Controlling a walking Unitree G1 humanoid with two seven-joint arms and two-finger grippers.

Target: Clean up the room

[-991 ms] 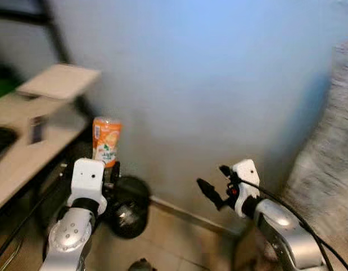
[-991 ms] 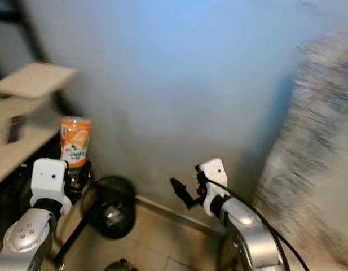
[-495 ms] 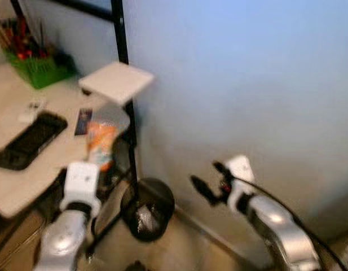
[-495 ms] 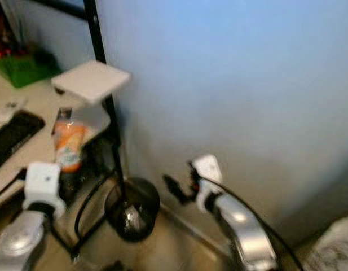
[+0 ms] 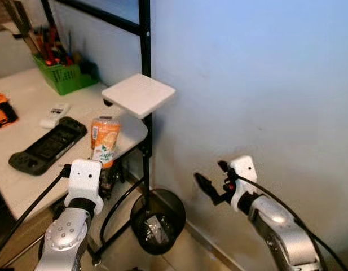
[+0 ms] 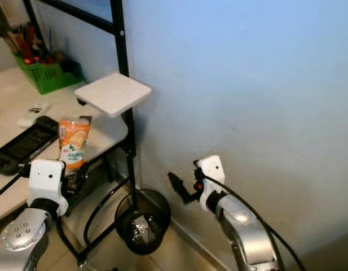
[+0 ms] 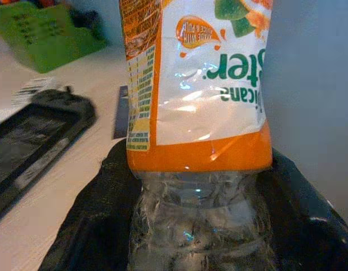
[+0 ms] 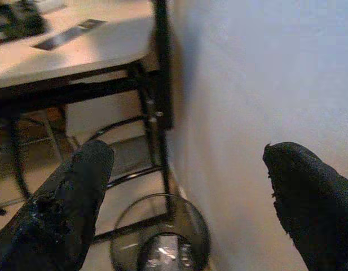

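A clear plastic bottle [image 5: 105, 141] with an orange label is held upside down in my left gripper [image 5: 108, 176], which is shut on its lower end. In the left wrist view the black fingers [image 7: 89, 226] hug the crumpled neck end of the bottle [image 7: 196, 84]. My right gripper [image 5: 210, 180] hangs open by the blue wall, nothing between its fingers [image 8: 66, 209]. A round black waste bin [image 5: 158, 220] with some crumpled rubbish inside sits on the floor below and between my two grippers, against the wall.
A white desk [image 5: 21, 178] on my left carries a black game controller [image 5: 48, 145], a white remote [image 5: 54, 114] and a green basket of tools [image 5: 64, 76]. A black post [image 5: 144, 68] holds a white square shelf [image 5: 138, 94]. The blue wall [image 5: 264, 84] is close ahead.
The camera has swung left, bringing the desk, basket and bin more fully into view and sharpening the picture. Both arms have moved; the bottle stays in the left gripper.
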